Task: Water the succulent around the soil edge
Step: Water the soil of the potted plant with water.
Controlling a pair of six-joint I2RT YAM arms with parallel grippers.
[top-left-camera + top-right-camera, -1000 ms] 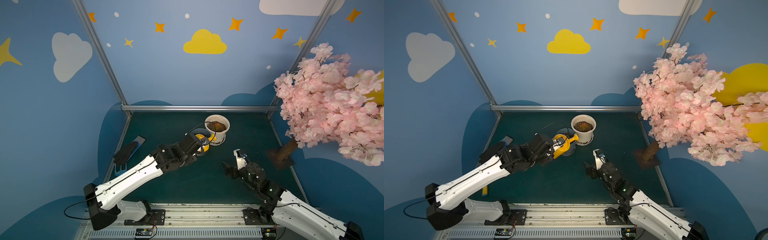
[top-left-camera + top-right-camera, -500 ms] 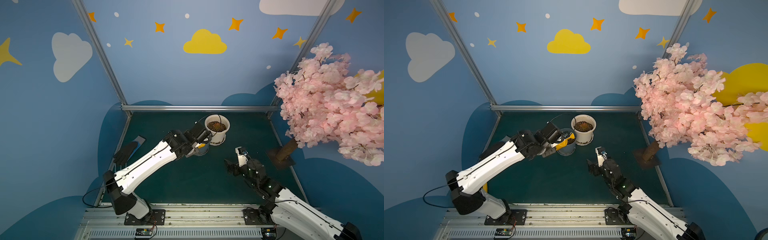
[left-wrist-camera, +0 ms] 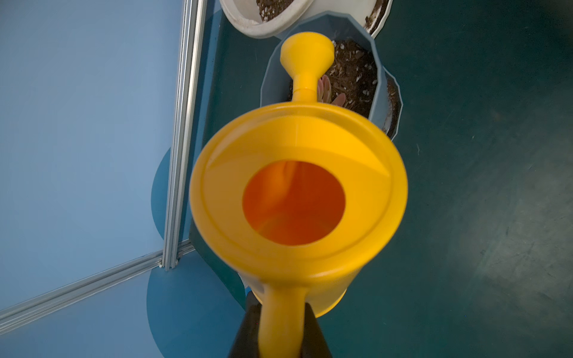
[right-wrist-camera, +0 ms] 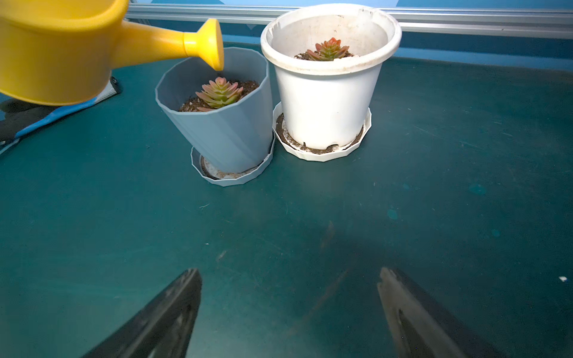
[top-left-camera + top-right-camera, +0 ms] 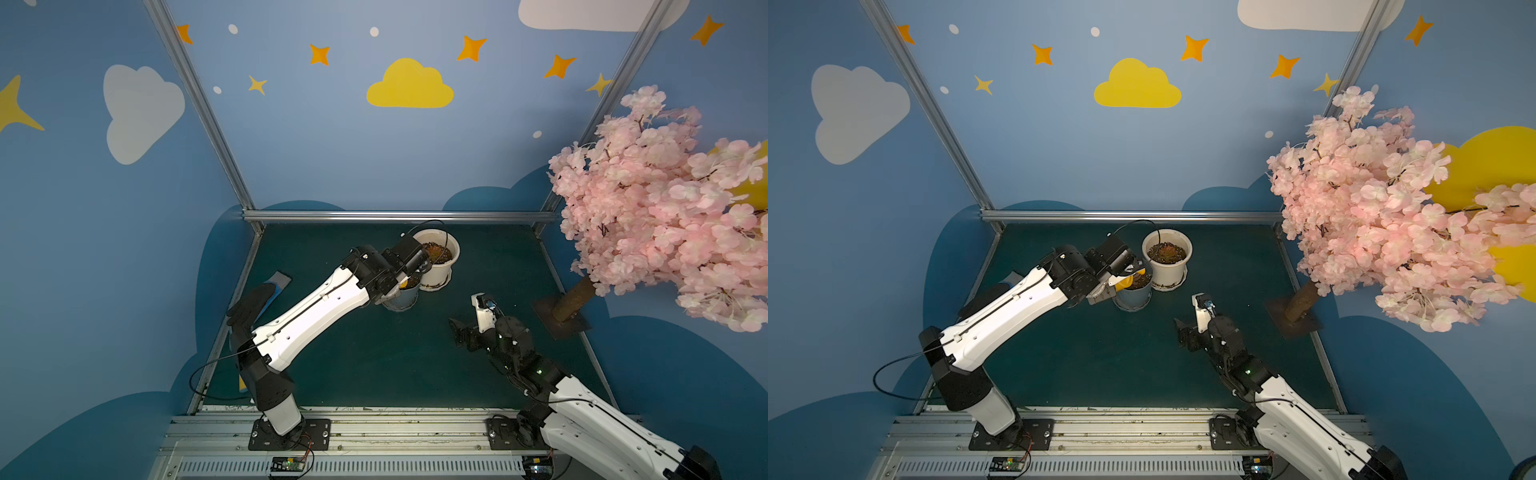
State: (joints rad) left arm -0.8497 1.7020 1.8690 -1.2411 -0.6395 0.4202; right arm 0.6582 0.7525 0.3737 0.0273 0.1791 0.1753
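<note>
1. Your left gripper (image 3: 280,322) is clamped on the handle of the yellow watering can (image 3: 279,139), with a black finger on either side of it.
2. The can's long axis runs from that handle through the body and out along the spout to the flared rose (image 4: 207,43). It points away from the left arm, toward the pots.
3. The succulent (image 4: 220,93) sits mid-soil (image 3: 353,77) in the blue-grey pot (image 4: 223,133). This pot stands just beside a white pot (image 4: 328,102) that holds another plant.
4. The rose hangs above the blue-grey pot's mouth, touching nothing. The right wrist view shows it directly over the rosette. The left wrist view shows it against the far inner wall, with leaves peeking out beside the spout neck. You cannot tell whether it is over the plant or just past it.
5. The next move likely turns on that offset. The rose belongs over the bare soil ring between the leaves and the pot wall. No stream of water is visible.
6. Your right gripper (image 4: 288,271) is empty, its jaws spread wide, low over the green mat (image 4: 434,217) and well apart from the pots. The left arm is nearer.
</note>
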